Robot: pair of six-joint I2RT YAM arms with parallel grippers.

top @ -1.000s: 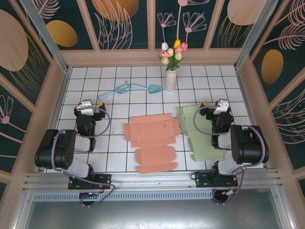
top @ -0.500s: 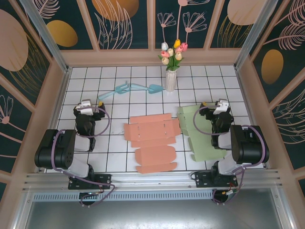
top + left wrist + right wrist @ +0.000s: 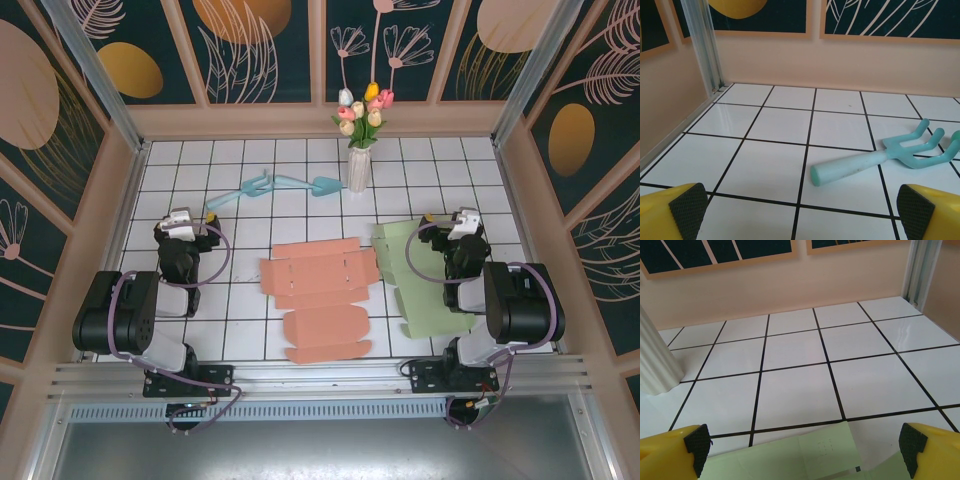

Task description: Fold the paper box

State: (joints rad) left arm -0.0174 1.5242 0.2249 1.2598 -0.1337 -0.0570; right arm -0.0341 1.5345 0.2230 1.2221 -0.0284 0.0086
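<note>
Left tool [image 3: 801, 205] spread, right tool [image 3: 802, 442] spread, green sheet [image 3: 790, 460] edge beneath

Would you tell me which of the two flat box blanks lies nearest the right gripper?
The pale green blank, which reaches under the right gripper; the salmon blank sits clear of it, farther left.

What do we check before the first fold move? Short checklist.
1. Left fingers open, empty: ok.
2. Right fingers open, empty: ok.
3. Pink sheet flat and uncovered, mid-table: ok.
4. Green sheet free to lift: not ok, the right arm hangs over part of it.
5. Toy rake and vase apart from both sheets: ok.
6. Pink and green edges overlapping where they meet: cannot tell.
</note>
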